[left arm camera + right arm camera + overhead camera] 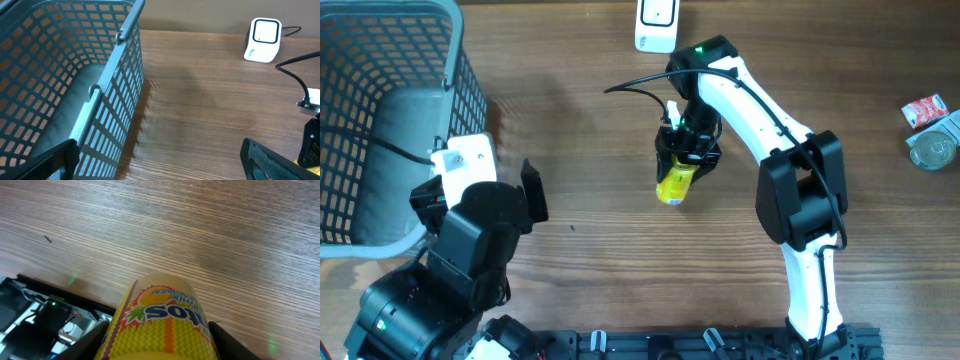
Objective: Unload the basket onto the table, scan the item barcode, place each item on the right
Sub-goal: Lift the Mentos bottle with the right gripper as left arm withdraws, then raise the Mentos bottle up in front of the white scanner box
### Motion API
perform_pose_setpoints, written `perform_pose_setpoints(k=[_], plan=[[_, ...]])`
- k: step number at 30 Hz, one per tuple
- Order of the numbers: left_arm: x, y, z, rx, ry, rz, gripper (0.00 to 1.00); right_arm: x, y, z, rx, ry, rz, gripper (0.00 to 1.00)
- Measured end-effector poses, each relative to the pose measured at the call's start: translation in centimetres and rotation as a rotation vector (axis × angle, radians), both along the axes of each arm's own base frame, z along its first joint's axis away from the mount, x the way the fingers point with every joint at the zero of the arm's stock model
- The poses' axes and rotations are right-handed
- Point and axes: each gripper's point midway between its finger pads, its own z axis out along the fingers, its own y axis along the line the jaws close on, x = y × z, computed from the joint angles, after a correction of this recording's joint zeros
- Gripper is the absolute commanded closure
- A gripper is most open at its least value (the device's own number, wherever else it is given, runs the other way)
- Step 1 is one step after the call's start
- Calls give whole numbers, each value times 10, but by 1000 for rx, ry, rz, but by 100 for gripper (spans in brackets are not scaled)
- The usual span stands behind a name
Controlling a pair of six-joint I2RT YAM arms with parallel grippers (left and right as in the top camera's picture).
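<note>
A brown wooden table (590,130) is filling the scene. The right gripper (683,163) is gripping a yellow tube (674,185), its jaws partly closed and one black finger (82,345) pressing each side. The tube (165,305) is sticking out past the fingertips, with its free end pointing away from the scanner (657,24) and toward the robot's side of the table. In the wrist view its printed label is reading upside down. Whether the tube is touching the wood cannot be told.

The tube is sitting on the robot's side of the white scanner, almost in line with it and well apart from it. The right arm is reaching in from the scanner's right.

Far to the scanner's left and closer to the robot, the left gripper (480,195) is hovering with its jaws spread wide and gripping nothing. It is sitting just beside the grey mesh basket (460,70), which is standing well left of the scanner. Far to the scanner's right, a red packet (924,110) and a round container (932,150) are lying close together.
</note>
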Motion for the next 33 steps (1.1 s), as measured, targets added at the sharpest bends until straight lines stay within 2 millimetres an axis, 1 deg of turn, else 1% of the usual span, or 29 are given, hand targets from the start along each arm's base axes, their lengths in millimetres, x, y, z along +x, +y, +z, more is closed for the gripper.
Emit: perform_pose_setpoints(k=[4, 7, 10, 15, 16, 20, 21, 22, 29, 33], plan=[[0, 0, 0, 0, 0, 0, 0, 1, 2, 0, 10, -5, -1, 61], [0, 0, 0, 0, 0, 0, 0, 11, 6, -4, 32, -49, 0, 61], [-1, 1, -1, 4, 5, 0, 0, 29, 15, -9, 75, -133, 3, 61], [-1, 1, -2, 6, 9, 0, 0, 68, 32, -14, 147, -308, 10, 61], [-1, 1, -2, 6, 9, 0, 0, 80, 37, -14, 168, -361, 14, 61], [-1, 1, -2, 6, 9, 0, 0, 115, 48, -12, 213, -528, 41, 61], [-1, 1, -2, 3, 8, 2, 0, 125, 49, -11, 215, -577, 51, 62], [-1, 1, -2, 0, 8, 4, 0, 131, 50, -10, 212, -607, 59, 62], [-1, 1, -2, -6, 6, 8, 0, 167, 56, -1, 224, -795, 110, 61], [-1, 1, -2, -6, 6, 8, 0, 189, 53, 4, 186, -906, 137, 61]])
